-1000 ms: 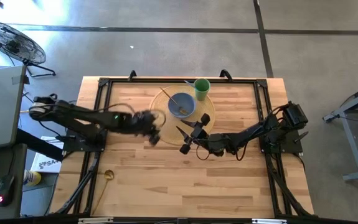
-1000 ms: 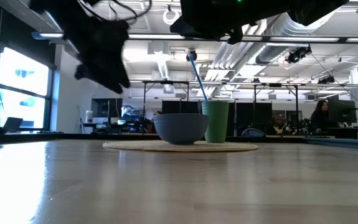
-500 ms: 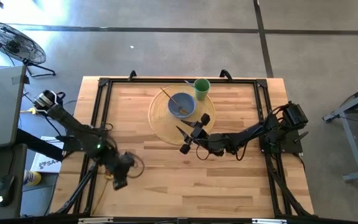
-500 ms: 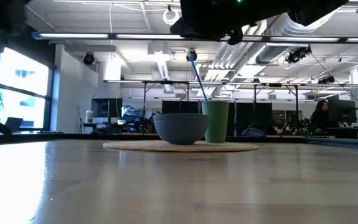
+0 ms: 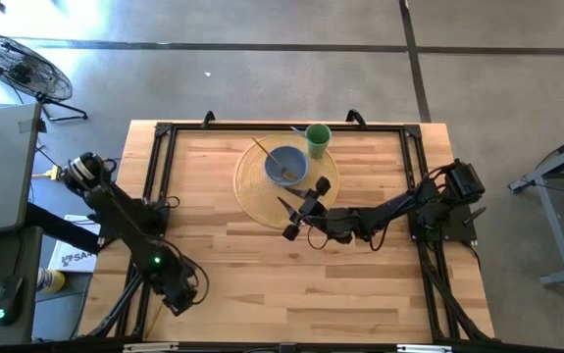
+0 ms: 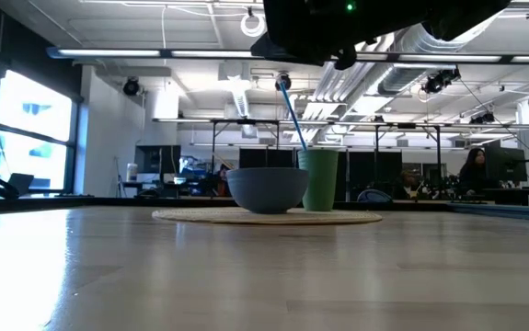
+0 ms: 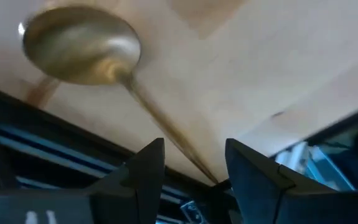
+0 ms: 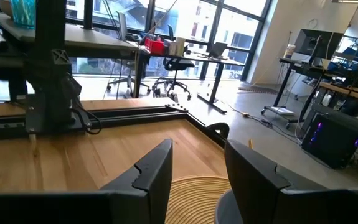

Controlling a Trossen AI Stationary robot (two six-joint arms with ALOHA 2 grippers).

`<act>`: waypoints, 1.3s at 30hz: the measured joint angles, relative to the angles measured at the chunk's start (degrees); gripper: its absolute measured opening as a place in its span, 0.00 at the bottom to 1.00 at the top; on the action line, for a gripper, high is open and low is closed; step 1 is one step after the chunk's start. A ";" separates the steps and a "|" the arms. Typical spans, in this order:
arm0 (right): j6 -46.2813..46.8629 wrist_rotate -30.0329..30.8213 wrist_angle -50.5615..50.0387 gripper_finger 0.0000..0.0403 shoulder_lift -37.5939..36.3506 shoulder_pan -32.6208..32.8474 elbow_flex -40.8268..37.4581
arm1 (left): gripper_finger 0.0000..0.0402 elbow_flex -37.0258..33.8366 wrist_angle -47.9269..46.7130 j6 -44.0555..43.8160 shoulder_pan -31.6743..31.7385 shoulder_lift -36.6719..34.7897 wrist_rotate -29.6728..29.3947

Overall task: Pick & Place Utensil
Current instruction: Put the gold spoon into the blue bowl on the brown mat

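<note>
Hanging low over the near left corner of the table [image 5: 360,284], the left gripper [image 7: 194,165] has its jaws partly open and holds nothing. Between its two dark fingers [image 7: 144,171] you can see the thin handle of a gold spoon [image 7: 82,46]. The spoon lies flat on the wood, right by the table's left edge. Its handle runs from the gap between the fingers out to the round bowl end, which sits farther ahead of the gripper. So the long way of the spoon slants away from the jaws to the left, and the fingers stand one on each side of the handle. I think the next move is to go down a bit and squeeze the handle.

From above, the left arm reaches from its base at the left side down to that corner, bent like an elbow, and it hides the spoon's bowl.

The right gripper [image 5: 296,218] waits well apart, near the middle of the table, beside the round mat [image 5: 252,186] with the blue bowl [image 5: 286,165] and green cup [image 5: 318,139]. Its jaws are partly open and empty. The left arm is much nearer the spoon.
</note>
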 joint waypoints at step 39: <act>-0.22 -0.87 1.22 0.35 0.00 -0.26 0.00 | 0.04 1.10 9.78 40.10 15.11 8.47 -22.46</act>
